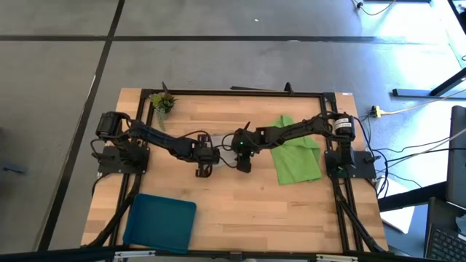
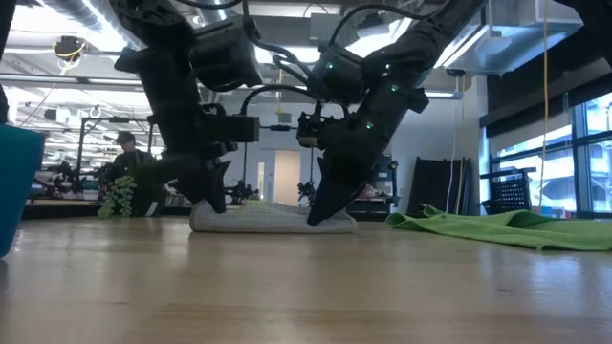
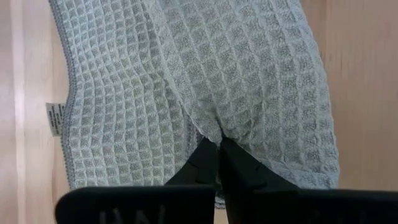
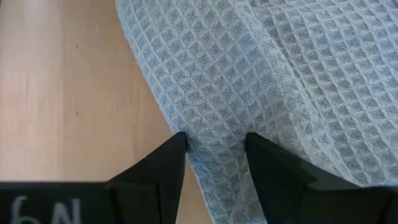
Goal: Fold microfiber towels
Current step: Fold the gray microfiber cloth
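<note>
The light grey towel (image 2: 273, 218) lies in a flat folded bundle on the wooden table (image 1: 240, 211), midway between my two arms. My left gripper (image 1: 204, 169) is shut on the bundle's left end. At its right end is my right gripper (image 1: 244, 164), with cloth filling the gap between its fingers. In the left wrist view the grey waffle cloth (image 3: 186, 74) shows a hemmed edge and a small label (image 3: 55, 118). The lime green towel (image 1: 295, 156) lies crumpled on the table to the right, and no gripper touches it. My left gripper pinches a pucker of the grey towel (image 3: 214, 132) between its two shut fingers, slanting down from the table's left side. The towel rests on the table and is creased toward the fingers. One layer or several, I cannot tell. My right gripper has a raised ridge of the grey towel (image 4: 214, 143) between its two fingers (image 4: 171, 155), slanting down from the table's right side. The fingertips reach the bundle's right end (image 2: 330, 222), which lies on the table.
A blue tray (image 1: 160, 222) stands at the near left corner. A small green plant sprig (image 1: 163, 102) sits at the far left corner. A black frame (image 1: 240, 93) runs along the table's edges. A person (image 2: 124, 153) shows in the room behind the table.
</note>
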